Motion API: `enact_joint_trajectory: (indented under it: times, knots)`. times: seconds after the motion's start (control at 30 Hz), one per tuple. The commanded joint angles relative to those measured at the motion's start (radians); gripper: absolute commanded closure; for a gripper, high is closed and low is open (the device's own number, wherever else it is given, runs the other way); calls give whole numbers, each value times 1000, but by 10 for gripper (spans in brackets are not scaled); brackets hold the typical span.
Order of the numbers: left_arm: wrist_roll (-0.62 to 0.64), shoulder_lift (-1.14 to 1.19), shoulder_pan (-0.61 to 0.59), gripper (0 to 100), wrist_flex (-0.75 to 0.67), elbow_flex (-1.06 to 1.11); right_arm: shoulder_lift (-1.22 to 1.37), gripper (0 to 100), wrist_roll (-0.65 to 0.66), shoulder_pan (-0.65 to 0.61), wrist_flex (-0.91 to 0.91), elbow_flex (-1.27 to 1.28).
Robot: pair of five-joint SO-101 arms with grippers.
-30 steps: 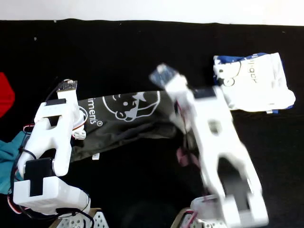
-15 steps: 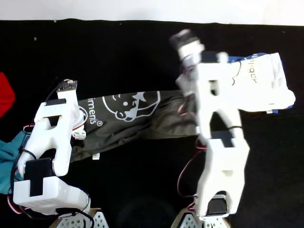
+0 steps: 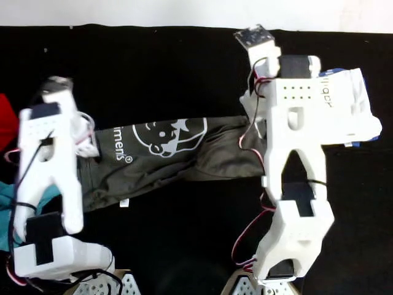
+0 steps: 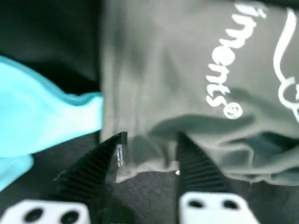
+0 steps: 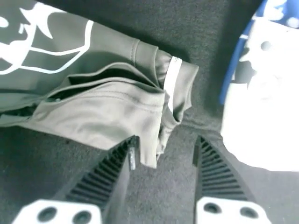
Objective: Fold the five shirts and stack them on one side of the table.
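Grey shirt (image 3: 184,153) unchgd; arms (image 3: 295,141) shifted.

A black table (image 3: 153,61) is being spanned across its middle by a stretched grey shirt (image 3: 178,153). A folded white shirt (image 3: 356,92) is lying at the right, with a teal shirt (image 4: 42,107) and a red garment (image 3: 5,123) at the left edge.

Robot lab bench: black-clothed table (image 3: 153,61)

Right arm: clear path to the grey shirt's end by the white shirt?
Probably yes. The right gripper hangs open just over the end of the grey shirt, nothing between them; the white shirt lies beside it, not touching the hem.
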Motion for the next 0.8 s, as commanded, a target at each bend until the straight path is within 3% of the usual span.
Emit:
enact_joint_trajectory:
  times: [0.0,0.5,0.77]
  knots:
    - [-49,85,-76,788,18,-99,-150,818,11,13,16,12]
    - [-69,608,-65,790,21,-518,-590,820,12,-85,13,460]
    - [-72,713,39,829,173,-615,-771,820,9,-82,13,587]
